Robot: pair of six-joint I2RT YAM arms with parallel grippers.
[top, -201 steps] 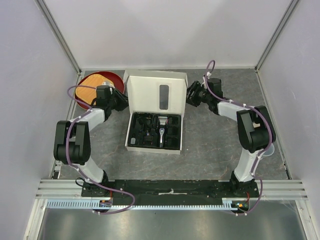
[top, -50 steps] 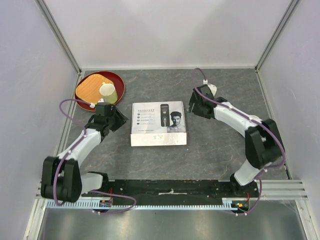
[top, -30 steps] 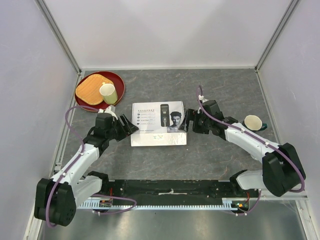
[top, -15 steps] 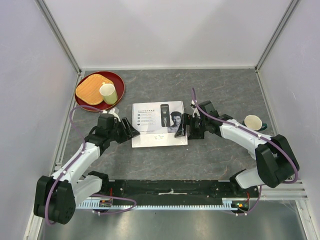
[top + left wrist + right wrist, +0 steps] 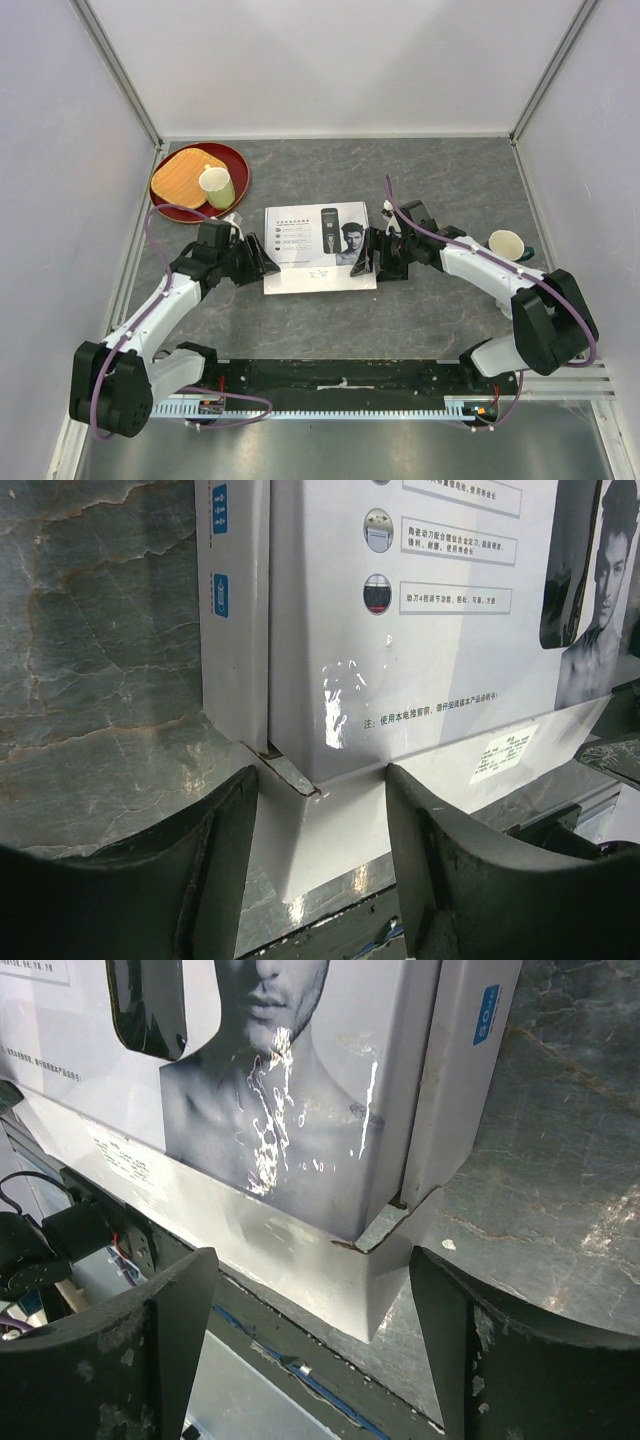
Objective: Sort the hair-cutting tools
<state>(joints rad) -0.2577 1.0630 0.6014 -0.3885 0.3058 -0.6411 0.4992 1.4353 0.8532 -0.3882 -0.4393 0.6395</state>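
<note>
My left gripper (image 5: 263, 268) is spread open, not holding anything, and it sits right at the near-left corner of the white box (image 5: 315, 250). The wrist view has that corner poking in between my two fingers (image 5: 215, 870), with a sliver of daylight on each side as far as I can make out. Over on the other side my right gripper (image 5: 361, 256) is open too, wider still. Its fingers (image 5: 170, 1330) straddle the box's near-right corner and grip nothing. The box lies flat on the grey stone-look table (image 5: 430, 310) between both hands, lid down. On top there's a man's face and a printed picture of a clipper (image 5: 328, 229). The hair-cutting tools themselves I can't see from any camera, because the closed lid covers the inside. Behind the box and to its left there's a red tray (image 5: 238, 163) carrying a wooden board (image 5: 182, 172) and a pale cup (image 5: 215, 185). Well off to the box's right a second cup (image 5: 505, 243) sits by my right forearm.
</note>
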